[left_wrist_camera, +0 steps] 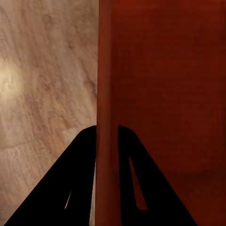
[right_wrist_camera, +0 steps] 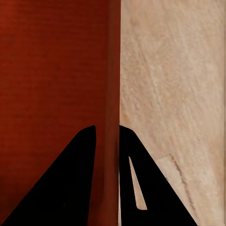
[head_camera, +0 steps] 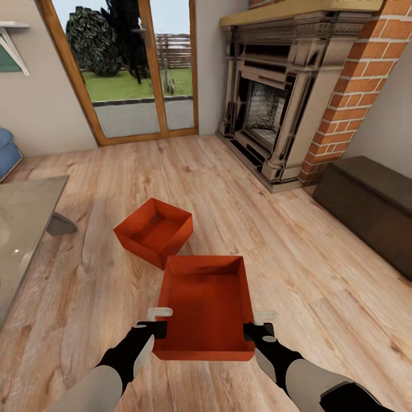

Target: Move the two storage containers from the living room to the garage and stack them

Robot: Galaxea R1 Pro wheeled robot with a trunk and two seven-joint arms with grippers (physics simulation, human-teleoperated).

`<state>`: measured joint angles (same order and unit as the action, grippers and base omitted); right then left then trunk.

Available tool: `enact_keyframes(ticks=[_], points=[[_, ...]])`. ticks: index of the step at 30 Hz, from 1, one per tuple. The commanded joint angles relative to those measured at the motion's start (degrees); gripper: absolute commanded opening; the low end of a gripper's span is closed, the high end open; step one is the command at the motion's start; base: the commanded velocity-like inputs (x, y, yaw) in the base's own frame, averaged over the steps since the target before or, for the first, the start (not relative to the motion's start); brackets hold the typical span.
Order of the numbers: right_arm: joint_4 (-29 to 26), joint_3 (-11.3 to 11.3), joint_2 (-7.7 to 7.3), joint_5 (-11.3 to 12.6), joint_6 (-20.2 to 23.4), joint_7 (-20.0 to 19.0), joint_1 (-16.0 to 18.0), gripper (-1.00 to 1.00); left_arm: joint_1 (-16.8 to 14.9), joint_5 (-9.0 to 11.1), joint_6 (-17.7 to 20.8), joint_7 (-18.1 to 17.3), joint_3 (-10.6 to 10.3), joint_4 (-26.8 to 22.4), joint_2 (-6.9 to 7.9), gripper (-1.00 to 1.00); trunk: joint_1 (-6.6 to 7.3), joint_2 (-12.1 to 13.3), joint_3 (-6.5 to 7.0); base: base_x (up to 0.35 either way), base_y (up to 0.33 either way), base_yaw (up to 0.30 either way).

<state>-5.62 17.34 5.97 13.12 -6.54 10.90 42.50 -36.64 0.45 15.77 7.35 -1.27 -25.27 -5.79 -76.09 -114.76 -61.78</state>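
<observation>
Now both grippers, left gripper (head_camera: 155, 321) and right gripper (head_camera: 258, 324), pinch opposite walls of the near storage container (head_camera: 206, 309); even, level lifting should prevent tilting.

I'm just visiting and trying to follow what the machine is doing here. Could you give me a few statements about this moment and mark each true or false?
1. Both grippers clamp the nearer container, one wall each. True: the left gripper and the right gripper each have a wall between their jaws.
2. The other container is stacked on top of it. False: it sits apart, farther away on the wood floor, turned at an angle.
3. The held container has things inside. False: its inside looks bare.
4. A fireplace with brick beside it stands ahead to the right. True.
5. The glass doors show a garden. True.
</observation>
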Motion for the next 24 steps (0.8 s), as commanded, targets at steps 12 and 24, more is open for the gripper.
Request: enact_keyframes(ticks=[12,24], points=[[0.3,0.2,0.21,0.7,-0.3,0.0,0.1,-1.00,0.0,-0.3,0.4,0.6,-0.1,-0.1,0.14,-1.00,2.65,4.8,2.12,0.000,0.000,0.000],[0.3,0.2,0.11,0.8,-0.3,0.1,0.1,-1.00,0.0,-0.4,0.4,0.6,-0.1,-0.1,0.16,-1.00,5.28,9.6,4.28,0.000,0.000,0.000]])
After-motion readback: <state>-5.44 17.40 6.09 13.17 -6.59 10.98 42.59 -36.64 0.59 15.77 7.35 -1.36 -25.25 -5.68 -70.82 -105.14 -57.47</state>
